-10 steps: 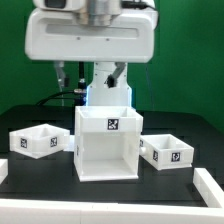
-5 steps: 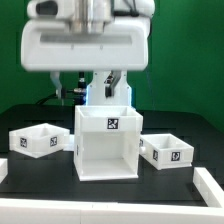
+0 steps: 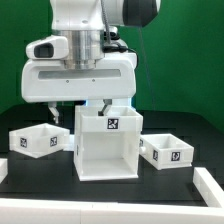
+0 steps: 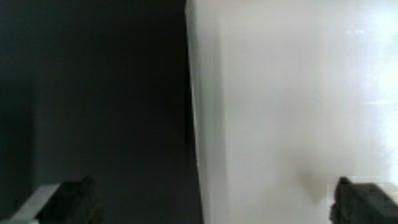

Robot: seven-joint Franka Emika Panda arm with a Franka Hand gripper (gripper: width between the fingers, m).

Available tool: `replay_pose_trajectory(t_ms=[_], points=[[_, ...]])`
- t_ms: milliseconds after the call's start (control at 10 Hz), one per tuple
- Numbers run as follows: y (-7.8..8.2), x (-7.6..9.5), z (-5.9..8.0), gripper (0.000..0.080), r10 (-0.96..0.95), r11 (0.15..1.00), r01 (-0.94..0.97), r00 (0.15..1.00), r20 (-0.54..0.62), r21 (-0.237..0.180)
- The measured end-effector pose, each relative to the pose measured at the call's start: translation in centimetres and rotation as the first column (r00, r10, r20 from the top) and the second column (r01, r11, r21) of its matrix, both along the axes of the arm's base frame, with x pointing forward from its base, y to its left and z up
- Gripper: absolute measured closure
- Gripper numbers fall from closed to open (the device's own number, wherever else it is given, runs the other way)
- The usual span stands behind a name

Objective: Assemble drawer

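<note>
Drawer [image 3: 45, 147], exterior view's left: small shallow white open-topped box, black-and-white tag on its front. Both views show my gripper [image 4: 214, 205], spread wide, holding nothing.

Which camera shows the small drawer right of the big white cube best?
The exterior view: the drawer at that view's right shows whole, open top and front tag visible, beside the white cube. The wrist view shows only darkness and a blank white surface, no recognisable drawer.
</note>
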State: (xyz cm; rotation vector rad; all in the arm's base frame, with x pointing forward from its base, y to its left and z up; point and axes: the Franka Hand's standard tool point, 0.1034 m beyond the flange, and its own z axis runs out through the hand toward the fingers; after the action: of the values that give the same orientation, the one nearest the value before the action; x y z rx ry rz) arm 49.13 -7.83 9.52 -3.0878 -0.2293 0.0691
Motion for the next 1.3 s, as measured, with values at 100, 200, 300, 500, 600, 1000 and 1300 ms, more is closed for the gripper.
replay_pose_trajectory(t_ms=[100,200,300,500,600,1000,1300], points=[[-0.1,0.2,-0.1,0.0151,0.000,1.000,0.000,1.000,0.009,-0.004],[0.0,0.2,-0.2,0.0151,0.000,1.000,0.000,1.000,0.008,-0.004],[0.0,0.2,-0.2,0.0282,0.000,1.000,0.000,1.000,0.008,-0.004],[0.0,0.2,-0.1,0.0422,0.001,1.000,-0.001,1.000,0.009,-0.004],[0.0,0.2,-0.1,0.0557,0.001,1.000,-0.001,1.000,0.010,-0.004],[-0.5,4.0,1.2,0.0767,-0.148,0.989,0.149,0.987,0.065,-0.014],[0.5,4.7,1.0,0.0767,-0.490,0.871,0.491,0.870,0.052,-0.011]])
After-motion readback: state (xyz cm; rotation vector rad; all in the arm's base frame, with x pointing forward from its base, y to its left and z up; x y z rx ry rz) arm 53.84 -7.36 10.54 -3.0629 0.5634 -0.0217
